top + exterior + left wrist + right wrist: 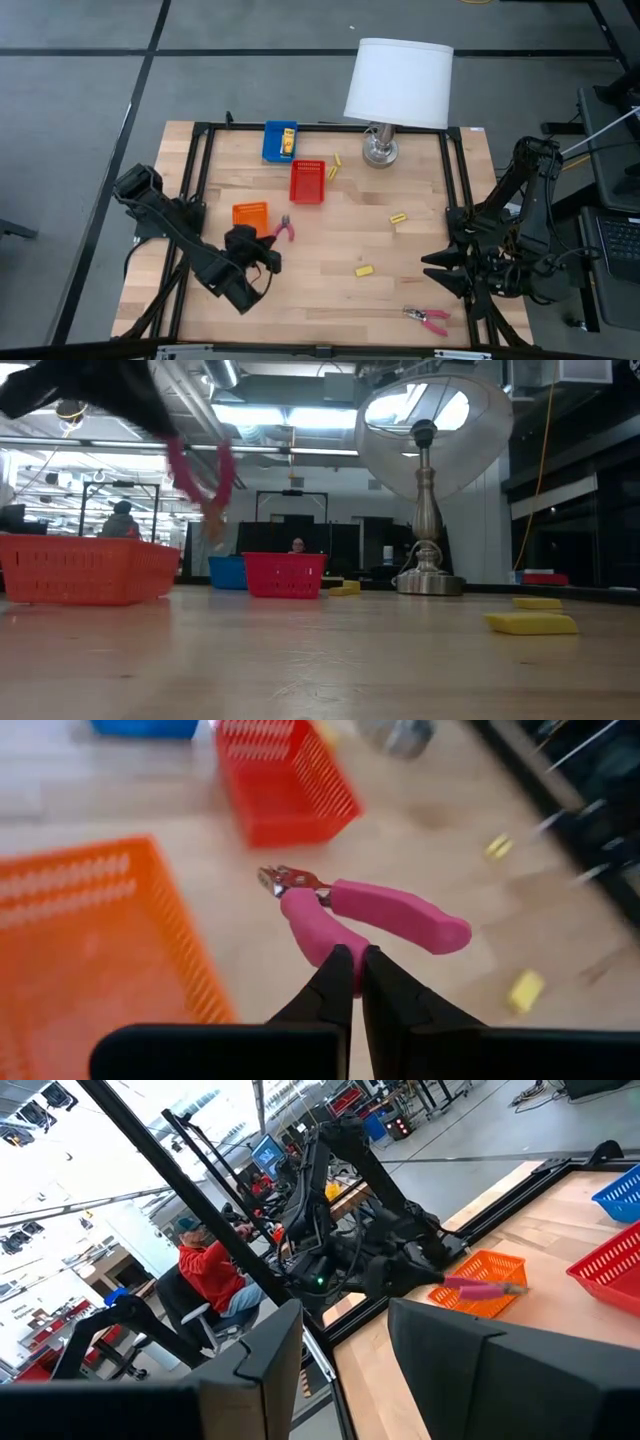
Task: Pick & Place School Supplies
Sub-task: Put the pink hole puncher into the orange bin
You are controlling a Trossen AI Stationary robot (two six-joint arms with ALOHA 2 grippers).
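I judge I'm in the carry step: my left gripper (352,982) is clenched on one handle of the pink-handled metal pliers (368,912), and the low view shows the tool hanging clear of the wooden table (330,270), so the pick looks done and the placing is what remains. In the left wrist view the two dark fingers (330,988) are pinched together over the tail end of the nearer pink handle; the second handle splays off to one side, free of the fingers, and the small metal jaws point away from the gripper. From above, the pliers sit just beside the orange plastic mesh tray (250,215), on its edge nearest the middle of the table, with the red plastic mesh tray (307,182) a little farther off. Which tray the tool belongs in I cannot tell; the next move, as I read it, calls for swinging it over a tray rim and only then releasing, gently, since a one-handle hold could let the tool pivot. My right gripper (440,272) waits at the table's right edge, fingers spread and empty.
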